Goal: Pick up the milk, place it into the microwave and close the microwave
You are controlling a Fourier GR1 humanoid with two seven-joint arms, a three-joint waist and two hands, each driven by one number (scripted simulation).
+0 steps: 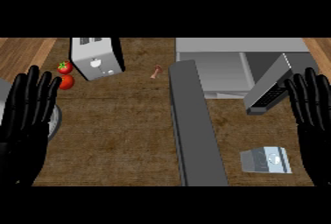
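Milk carton (265,160) likely light and fairly stiff, though thin walls may dent if squeezed; smooth faces look slippery. Best hold, by my guess: wrap across two opposite flat sides at mid-body, avoiding the top end. Looks: small boxy carton, pale grey-white with a bluish patch on one face, appears to lie tipped on its side. It sits on the brown counter (123,140) at lower right, near the right hand (313,113), right of the long grey open microwave door (194,127). Microwave (226,65) stands open further back, cavity pale grey. Right hand open, fingers straight up, holding nothing. Left hand (26,113) likewise open and empty at left edge, resting. Not yet grasped.
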